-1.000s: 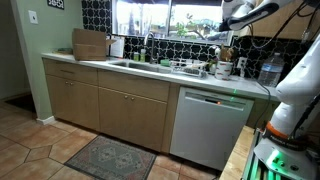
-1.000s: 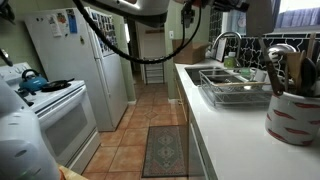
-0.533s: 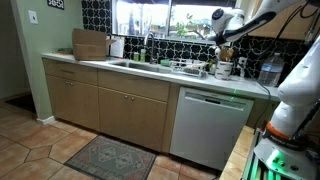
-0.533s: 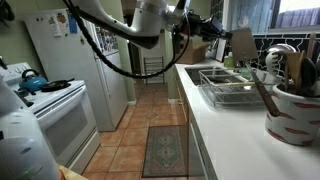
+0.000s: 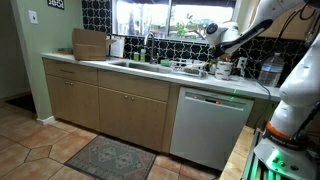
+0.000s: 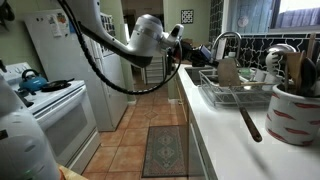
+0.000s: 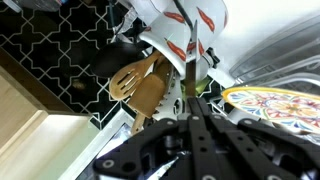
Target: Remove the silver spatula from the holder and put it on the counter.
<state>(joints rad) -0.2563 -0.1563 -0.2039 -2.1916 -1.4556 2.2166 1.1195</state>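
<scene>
My gripper point(image 7: 194, 112) is shut on the spatula point(image 6: 229, 71), which has a pale flat blade and a thin dark handle point(image 7: 188, 55). In an exterior view the gripper point(image 6: 213, 57) holds the blade end, and the handle slants down to a tip just above the counter point(image 6: 215, 140), left of the holder point(image 6: 296, 116). The holder is a white pot with red stripes holding wooden utensils point(image 7: 140, 85). In an exterior view the gripper point(image 5: 212, 33) hangs above the counter point(image 5: 150, 72), left of the holder point(image 5: 225, 68).
A dish rack point(image 6: 235, 96) and a sink point(image 6: 212, 72) with a tall tap lie behind the spatula. A colourful plate point(image 7: 275, 105) is near the holder. A cardboard box point(image 5: 90, 43) stands at the counter's far end. A fridge point(image 6: 60, 60) and stove point(image 6: 40, 100) stand across the aisle.
The gripper has come down and away from above the holder, carrying the spatula. The handle was already out of the holder and now hangs low over the counter.
</scene>
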